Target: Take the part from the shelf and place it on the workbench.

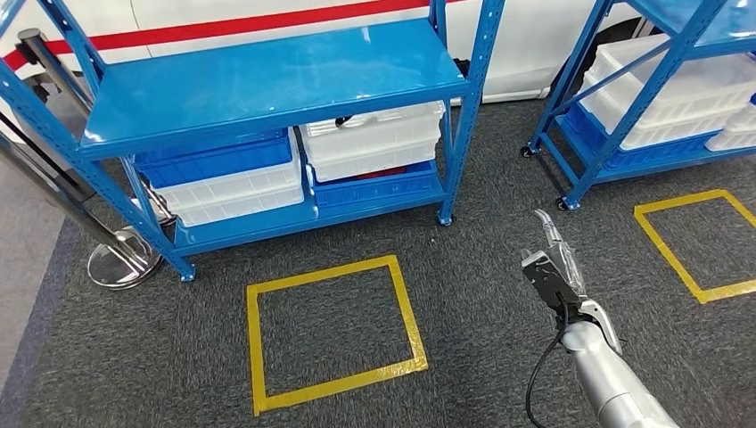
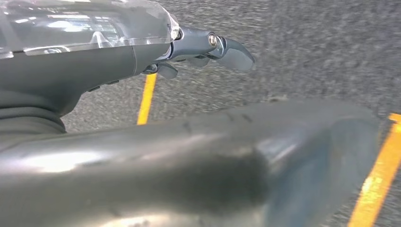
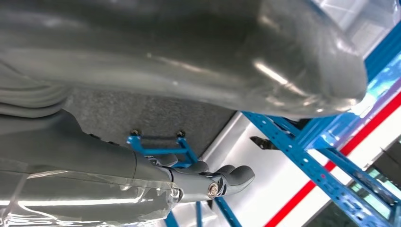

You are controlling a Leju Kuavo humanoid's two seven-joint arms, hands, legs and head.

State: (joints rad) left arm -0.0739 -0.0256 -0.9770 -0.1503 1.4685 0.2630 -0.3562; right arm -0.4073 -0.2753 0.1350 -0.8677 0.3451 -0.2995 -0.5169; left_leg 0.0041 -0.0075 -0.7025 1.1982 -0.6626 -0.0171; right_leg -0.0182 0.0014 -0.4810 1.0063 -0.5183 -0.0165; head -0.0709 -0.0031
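Shelf (image 1: pixel 267 80) stands bare-topped over stacked bins (image 1: pixel 370 143) as the right hand (image 1: pixel 554 263) hangs empty, fingers (image 3: pixel 227 177) loosely extended, above carpet (image 1: pixel 499 205).

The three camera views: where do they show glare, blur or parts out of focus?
Head view: sharp, with soft white glare on the glossy blue metal shelf top. Left wrist view: the thick grey thumb is close and out of focus, the grey carpet floor looks smeared. Right wrist view: a blurred thumb with bright highlights, while the blue perforated shelf post is sharper.

Blue shelf (image 1: pixel 267 85) holds stacked white and blue bins (image 1: pixel 370 143).
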